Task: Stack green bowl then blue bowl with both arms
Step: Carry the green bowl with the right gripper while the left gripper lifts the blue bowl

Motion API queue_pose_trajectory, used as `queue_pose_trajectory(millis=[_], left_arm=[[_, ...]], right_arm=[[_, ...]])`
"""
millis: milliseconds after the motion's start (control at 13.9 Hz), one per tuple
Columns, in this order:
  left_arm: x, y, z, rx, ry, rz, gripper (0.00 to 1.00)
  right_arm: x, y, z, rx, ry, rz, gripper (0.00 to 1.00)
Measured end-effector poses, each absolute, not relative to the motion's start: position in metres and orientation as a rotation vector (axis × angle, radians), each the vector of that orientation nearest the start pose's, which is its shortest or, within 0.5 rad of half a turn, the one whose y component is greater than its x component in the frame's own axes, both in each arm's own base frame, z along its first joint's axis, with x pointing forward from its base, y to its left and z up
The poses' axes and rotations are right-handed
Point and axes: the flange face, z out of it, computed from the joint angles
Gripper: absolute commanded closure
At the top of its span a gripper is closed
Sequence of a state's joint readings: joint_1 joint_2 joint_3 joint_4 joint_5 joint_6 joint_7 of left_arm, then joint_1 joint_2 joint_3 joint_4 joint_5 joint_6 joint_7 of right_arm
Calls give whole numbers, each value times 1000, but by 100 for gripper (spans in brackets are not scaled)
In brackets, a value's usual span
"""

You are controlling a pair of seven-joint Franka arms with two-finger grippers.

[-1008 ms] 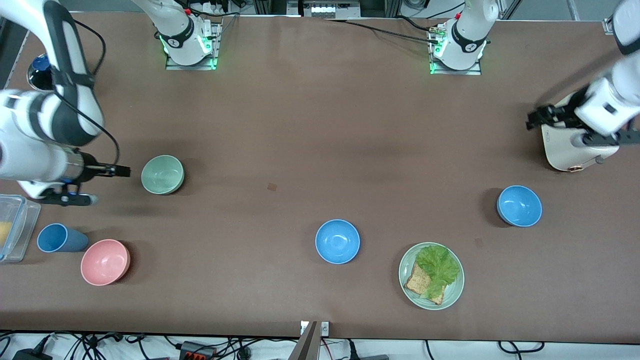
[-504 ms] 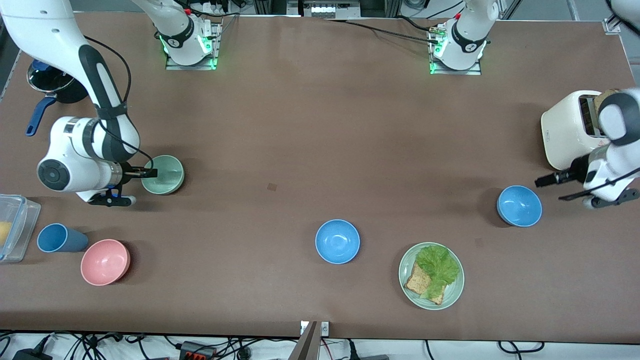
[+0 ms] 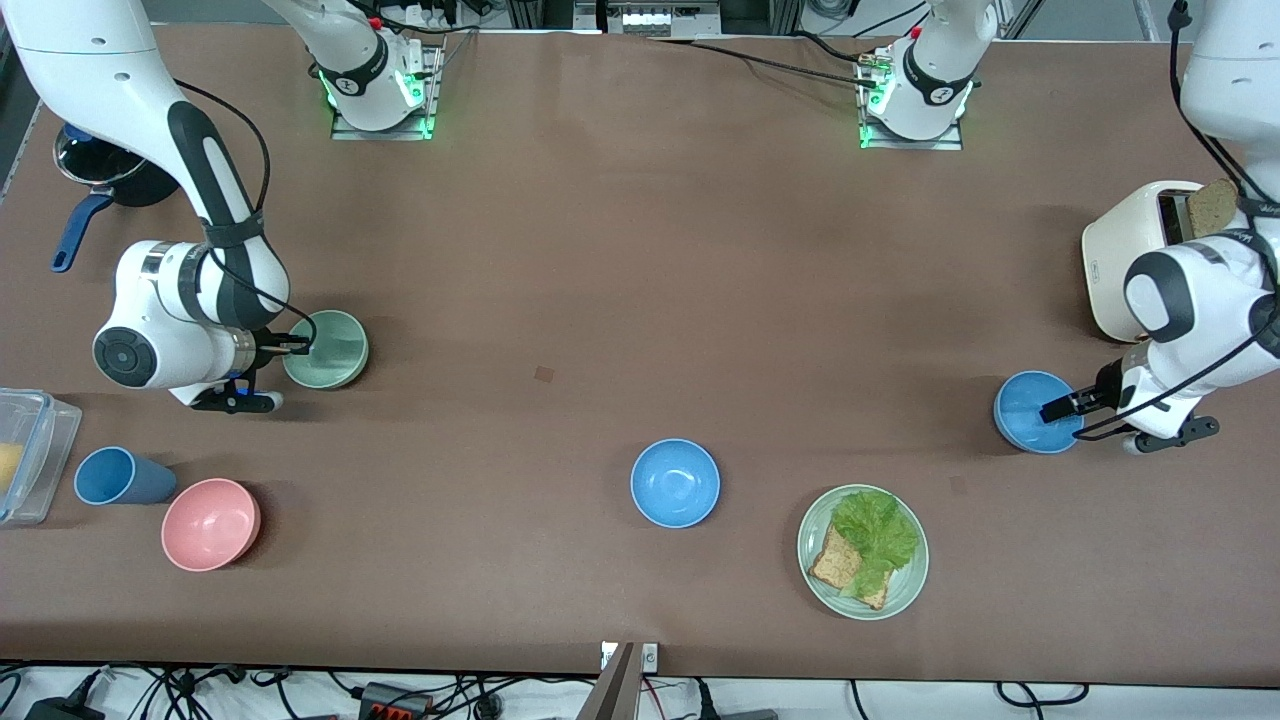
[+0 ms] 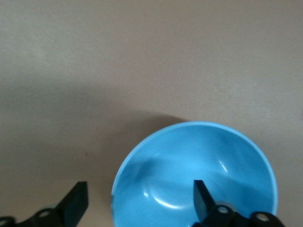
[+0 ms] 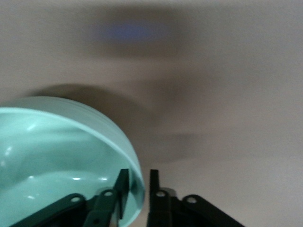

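The green bowl sits upright on the table toward the right arm's end. My right gripper is at its rim; in the right wrist view its fingers stand close together, one inside and one outside the green bowl, still closing on the rim. A blue bowl sits toward the left arm's end. My left gripper is open over its rim; in the left wrist view one finger is inside the blue bowl, the other outside. A second blue bowl sits mid-table, nearer the camera.
A pale-green plate with bread and lettuce lies beside the middle blue bowl. A white toaster stands by the left arm. A pink bowl, blue cup, plastic container and dark pot are at the right arm's end.
The right gripper moved in and is still closing on the green bowl's rim. The left arm came from beside the toaster down to the blue bowl, fingers astride its rim.
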State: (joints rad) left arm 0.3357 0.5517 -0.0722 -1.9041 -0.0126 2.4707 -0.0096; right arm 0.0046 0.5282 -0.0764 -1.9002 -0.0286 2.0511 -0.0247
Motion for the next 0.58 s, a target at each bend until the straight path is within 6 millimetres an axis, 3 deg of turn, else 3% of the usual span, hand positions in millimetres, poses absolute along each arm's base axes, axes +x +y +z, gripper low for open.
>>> queue_pose_trajectory(millis=[144,216,360,504,576], left_arm=[[610,167,205,-3158,-415,-33,66],[610,167,206,-3161,-386,-35,82],[611,167,206,-3168,-320,-39,95],[613,166,210,-3177,-177,-54,99],[615,166,214,-3178,-119,-64,99]], right_arm=[[599,-18,220,-3113,-17,609,100],[608,6,238,-3100,-41,619,100],[623,75,276,-3070,-86,589,100],[619,174,301,-3078,-127,545,100],[606,227,302,-3097,-138,541,100]])
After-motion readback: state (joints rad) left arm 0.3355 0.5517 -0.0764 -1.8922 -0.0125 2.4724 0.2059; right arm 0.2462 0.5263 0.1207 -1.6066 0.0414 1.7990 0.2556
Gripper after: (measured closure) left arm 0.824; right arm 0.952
